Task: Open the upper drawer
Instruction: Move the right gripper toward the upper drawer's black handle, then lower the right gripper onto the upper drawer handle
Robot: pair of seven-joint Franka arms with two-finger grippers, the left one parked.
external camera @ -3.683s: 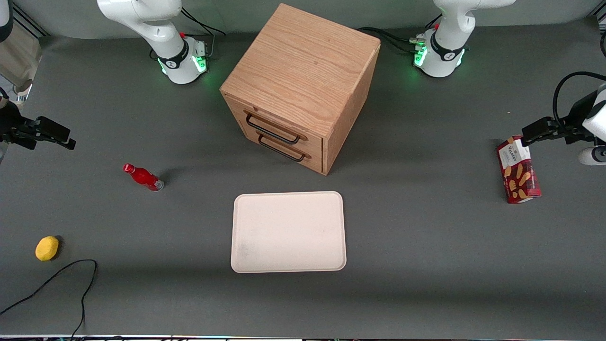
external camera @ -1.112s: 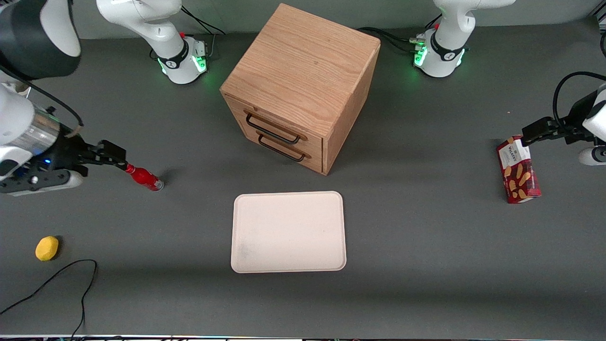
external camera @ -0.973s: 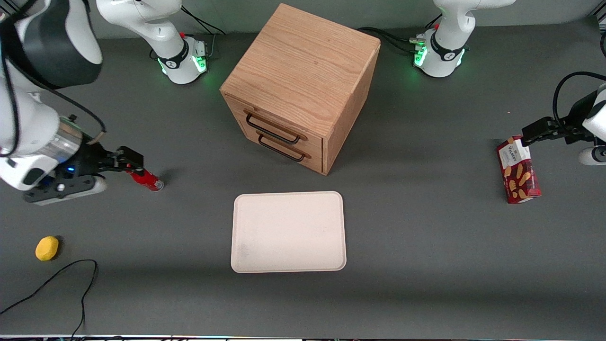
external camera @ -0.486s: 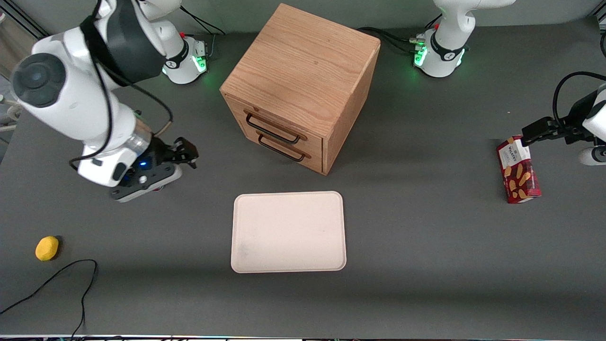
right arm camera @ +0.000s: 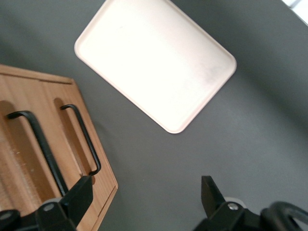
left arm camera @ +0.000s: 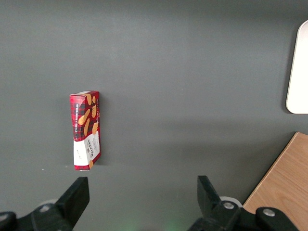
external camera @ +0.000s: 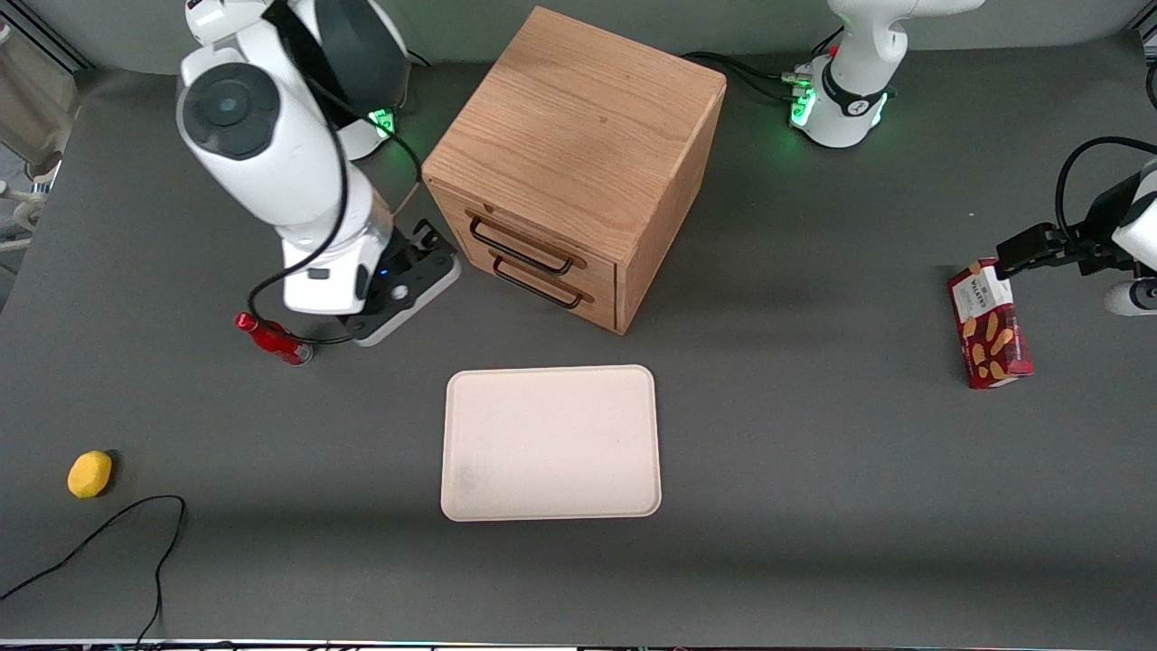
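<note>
The oak cabinet [external camera: 578, 127] stands mid-table, with both drawers pushed in. The upper drawer [external camera: 542, 244] carries a black bar handle [external camera: 518, 247], just above the lower drawer's matching handle [external camera: 538, 283]. My right gripper [external camera: 427, 237] hovers beside the cabinet's front corner toward the working arm's end, well above the handles and touching nothing. In the right wrist view the gripper [right arm camera: 144, 195] is open wide, with only bare table between the fingers. The upper drawer's handle [right arm camera: 41, 144] and the lower one [right arm camera: 82, 139] lie just ahead of one fingertip [right arm camera: 79, 195].
A cream tray [external camera: 551, 443] lies nearer the front camera than the cabinet. A red bottle [external camera: 274, 338] lies by my wrist, with a yellow lemon [external camera: 89, 474] and a black cable [external camera: 136, 533] toward the working arm's end. A red biscuit box [external camera: 988, 324] sits toward the parked arm's end.
My right arm has swung in from the table's working-arm end, passed over the red bottle, and brought the gripper up to the cabinet's front. The drawers have not moved.
</note>
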